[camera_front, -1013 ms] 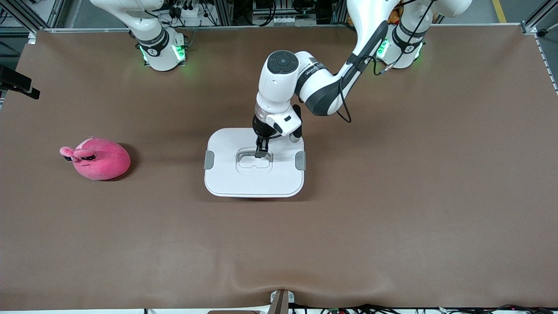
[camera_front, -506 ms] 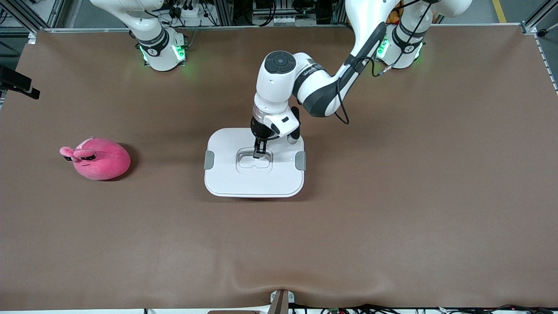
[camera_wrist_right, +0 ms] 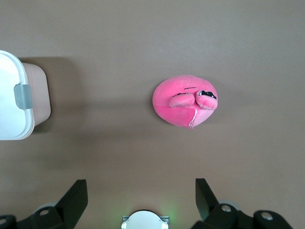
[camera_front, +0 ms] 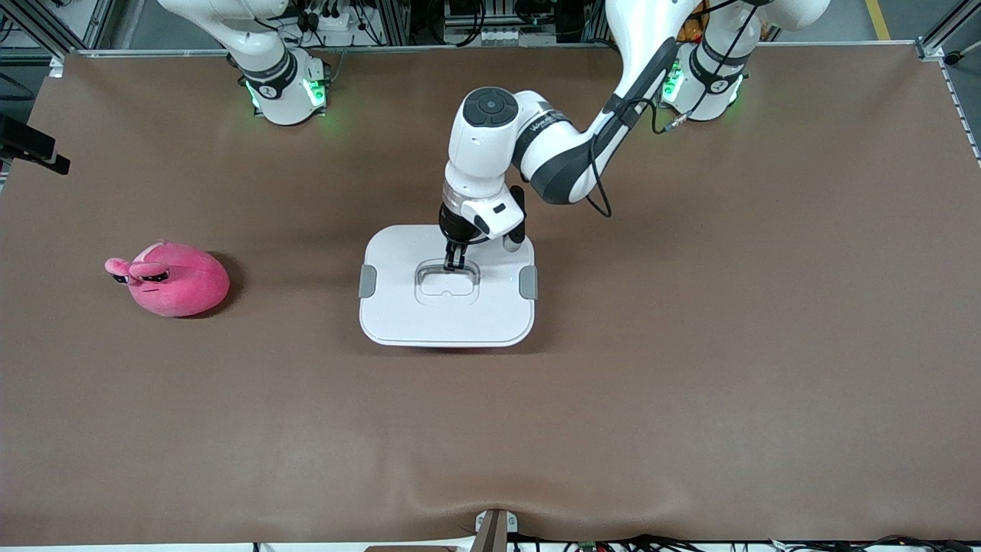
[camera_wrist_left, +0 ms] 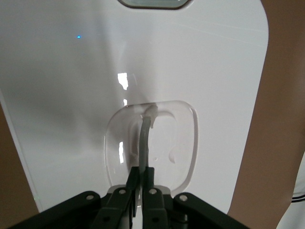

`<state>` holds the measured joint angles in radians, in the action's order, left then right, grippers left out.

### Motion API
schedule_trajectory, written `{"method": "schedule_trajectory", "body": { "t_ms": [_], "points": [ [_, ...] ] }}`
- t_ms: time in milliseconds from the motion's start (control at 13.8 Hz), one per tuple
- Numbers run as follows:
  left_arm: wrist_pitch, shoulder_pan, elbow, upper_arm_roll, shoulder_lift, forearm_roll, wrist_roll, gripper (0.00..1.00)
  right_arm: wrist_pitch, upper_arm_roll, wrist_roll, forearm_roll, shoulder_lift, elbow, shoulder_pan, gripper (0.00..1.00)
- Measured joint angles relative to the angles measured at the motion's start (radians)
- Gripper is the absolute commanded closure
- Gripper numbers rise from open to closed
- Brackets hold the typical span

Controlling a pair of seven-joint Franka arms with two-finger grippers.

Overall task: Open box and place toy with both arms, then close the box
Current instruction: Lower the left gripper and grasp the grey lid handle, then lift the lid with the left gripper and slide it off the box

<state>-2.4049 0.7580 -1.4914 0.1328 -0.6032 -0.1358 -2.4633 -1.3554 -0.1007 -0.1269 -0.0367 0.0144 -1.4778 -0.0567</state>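
The box [camera_front: 429, 314] stands closed at the table's middle, its white lid clipped by two grey side clips [camera_front: 368, 280]. My left gripper [camera_front: 454, 264] is down on the lid and shut on the grey centre handle [camera_wrist_left: 144, 138], which stands up from its recess; the left wrist view shows the fingers [camera_wrist_left: 132, 183] pinching it. The pink plush toy [camera_front: 172, 278] lies on the table toward the right arm's end, apart from the box. My right gripper [camera_wrist_right: 141, 191] is open and empty, high over the table, looking down on the toy [camera_wrist_right: 183, 101] and a corner of the box [camera_wrist_right: 14, 105].
The brown mat [camera_front: 690, 345] covers the whole table. The black device [camera_front: 31, 146] at the front view's left edge is my right gripper. A small bracket [camera_front: 494, 529] sits at the edge nearest the front camera. Both bases [camera_front: 283, 84] glow green.
My left gripper has closed on the handle. The lid, the box and the toy have not moved.
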Motion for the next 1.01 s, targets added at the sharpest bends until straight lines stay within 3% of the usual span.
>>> {"method": "schedule_trajectory", "body": {
  "t_ms": [579, 1013],
  "points": [
    [0.001, 0.0, 0.007, -0.003, 0.002, 0.0, -0.023, 1.0, 0.0, 0.0, 0.0, -0.001, 0.0, 0.0, 0.0, 0.0],
    [0.057, 0.0, 0.018, -0.007, 0.059, 0.0, -0.03, 1.0, 0.0, 0.0, 0.0, -0.001, 0.0, 0.0, 0.0, 0.0]
  ]
}}
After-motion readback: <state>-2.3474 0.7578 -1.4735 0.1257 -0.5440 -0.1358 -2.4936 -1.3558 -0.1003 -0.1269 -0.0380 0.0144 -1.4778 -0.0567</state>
